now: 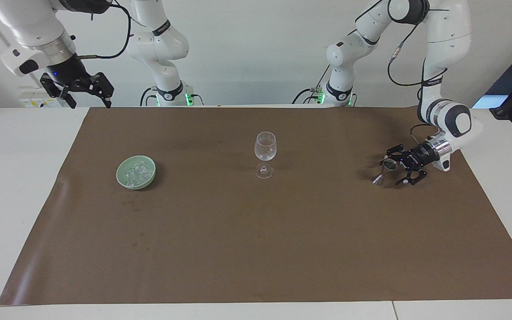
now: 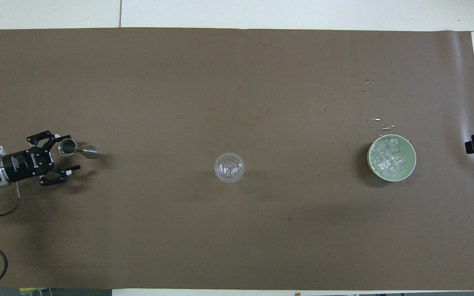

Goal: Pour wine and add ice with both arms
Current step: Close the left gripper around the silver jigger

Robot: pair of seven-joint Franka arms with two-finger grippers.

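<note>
A brown mat (image 1: pixel 256 231) covered the white worktop (image 1: pixel 20 178). The ice (image 1: pixel 136 172) lay in a pale green bowl (image 1: pixel 125 180) toward the right arm's end, well apart from the stemmed glass (image 1: pixel 265 151) at mid-mat. The left pincer (image 1: pixel 398 170), spread wide and holding nothing, reached in low beside the steel jigger (image 1: pixel 385 170). The right pincer (image 1: pixel 88 91) waited raised over the worktop's edge, fingers apart and empty. Bare mat lay open all around.
</note>
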